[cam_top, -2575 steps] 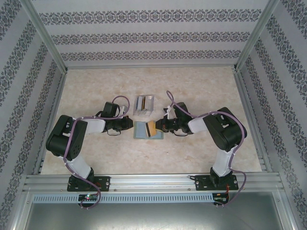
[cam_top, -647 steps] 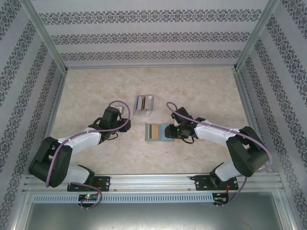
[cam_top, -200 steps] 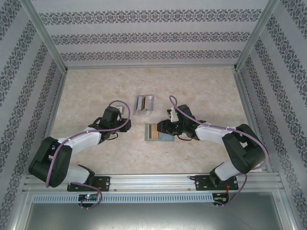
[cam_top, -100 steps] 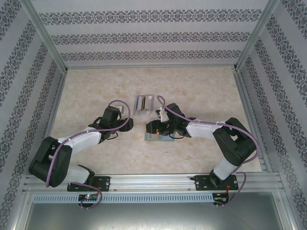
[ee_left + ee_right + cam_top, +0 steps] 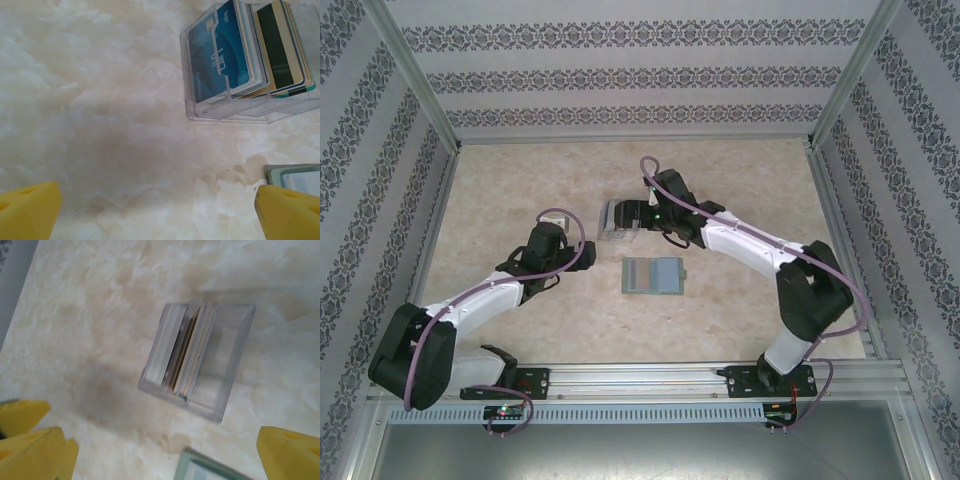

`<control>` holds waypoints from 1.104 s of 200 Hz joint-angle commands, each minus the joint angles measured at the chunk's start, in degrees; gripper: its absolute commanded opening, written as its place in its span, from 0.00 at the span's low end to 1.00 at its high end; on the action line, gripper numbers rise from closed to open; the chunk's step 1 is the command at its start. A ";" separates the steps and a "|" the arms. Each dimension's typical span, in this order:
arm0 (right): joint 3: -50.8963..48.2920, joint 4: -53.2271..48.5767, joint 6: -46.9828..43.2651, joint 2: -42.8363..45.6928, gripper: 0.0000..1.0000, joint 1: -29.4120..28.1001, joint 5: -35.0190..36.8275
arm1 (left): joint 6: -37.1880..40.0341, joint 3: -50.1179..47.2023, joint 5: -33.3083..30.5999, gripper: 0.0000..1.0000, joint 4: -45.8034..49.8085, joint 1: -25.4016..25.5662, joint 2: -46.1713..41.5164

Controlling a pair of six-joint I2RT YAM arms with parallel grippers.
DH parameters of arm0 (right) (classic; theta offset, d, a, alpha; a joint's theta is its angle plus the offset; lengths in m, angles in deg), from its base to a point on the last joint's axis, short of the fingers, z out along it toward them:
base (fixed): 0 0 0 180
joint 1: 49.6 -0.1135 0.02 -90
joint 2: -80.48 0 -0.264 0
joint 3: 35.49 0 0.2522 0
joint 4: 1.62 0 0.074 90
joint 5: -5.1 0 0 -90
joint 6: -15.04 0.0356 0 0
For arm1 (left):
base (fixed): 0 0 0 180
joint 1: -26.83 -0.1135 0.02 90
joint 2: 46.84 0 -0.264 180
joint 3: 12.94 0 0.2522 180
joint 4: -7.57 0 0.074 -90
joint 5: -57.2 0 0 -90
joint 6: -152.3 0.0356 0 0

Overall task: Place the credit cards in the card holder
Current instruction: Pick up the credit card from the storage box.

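Credit cards (image 5: 240,55) stand on edge in clear rack (image 5: 225,112), near card holder (image 5: 650,275) lying flat on counter (image 5: 520,180). Right tool (image 5: 632,214) over rack and left tool (image 5: 582,247) beside it, both spread wide and empty. Cards probably light, stiff, slick; pinch one by its top edge.

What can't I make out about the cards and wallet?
Card count in the clear rack: blurred in the right wrist view, tiny from the top.
Wallet pockets: cut off by the bottom edge in both wrist views, too small from the top.
Blue card: hides the faces of those behind it in the left wrist view.
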 commanded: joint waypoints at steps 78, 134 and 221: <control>9.32 -1.35 7.24 -9.87 0.83 0.16 1.07 | 0.74 -1.72 -4.72 1.00 1.37 0.29 -1.84; 13.75 -2.24 8.71 -15.63 0.72 0.06 0.62 | 0.56 -0.44 -4.15 1.00 2.18 0.27 0.14; 18.92 -6.96 9.26 -21.49 0.57 -0.52 -0.99 | 0.01 0.10 -3.36 1.00 2.20 0.27 1.57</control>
